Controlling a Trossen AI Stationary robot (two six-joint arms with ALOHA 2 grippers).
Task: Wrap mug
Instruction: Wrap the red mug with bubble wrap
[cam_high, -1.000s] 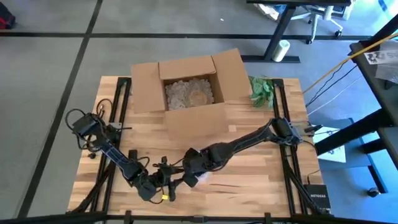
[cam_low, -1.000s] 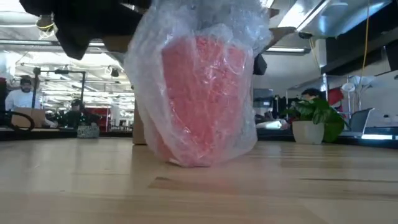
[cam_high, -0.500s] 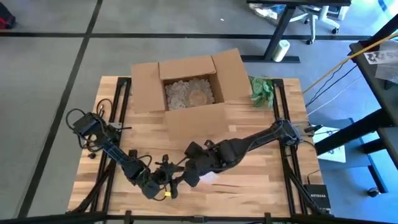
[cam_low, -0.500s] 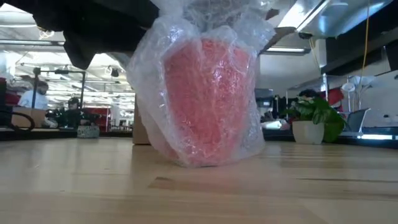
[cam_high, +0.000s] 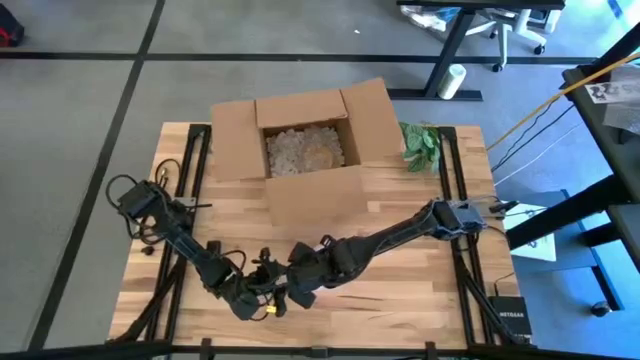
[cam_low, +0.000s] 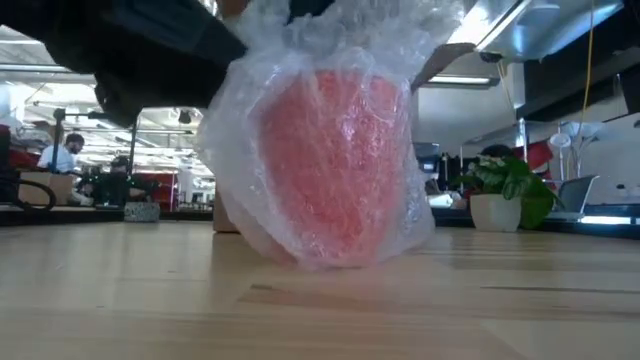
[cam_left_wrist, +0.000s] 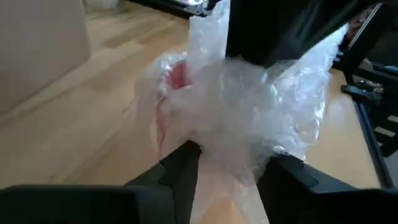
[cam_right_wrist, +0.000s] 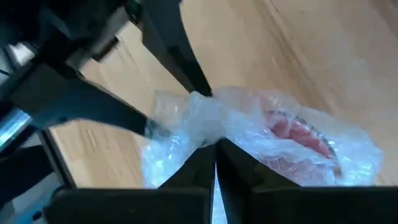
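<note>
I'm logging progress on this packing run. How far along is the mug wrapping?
Mostly done: the red mug is already enclosed in bubble wrap and rests on the table. In hand: the right tool is pinching the gathered wrap, and the left tool sits open around the bundle. Left: securing the loose ends; the cardboard box of packing filler stands apart, behind.

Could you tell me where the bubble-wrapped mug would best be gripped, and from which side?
Probably at the gathered wrap on top of the bubble-wrapped mug, coming from above: the body is wide and rounded, while the loose film bunches thin enough to pinch, as the right gripper does now.
</note>
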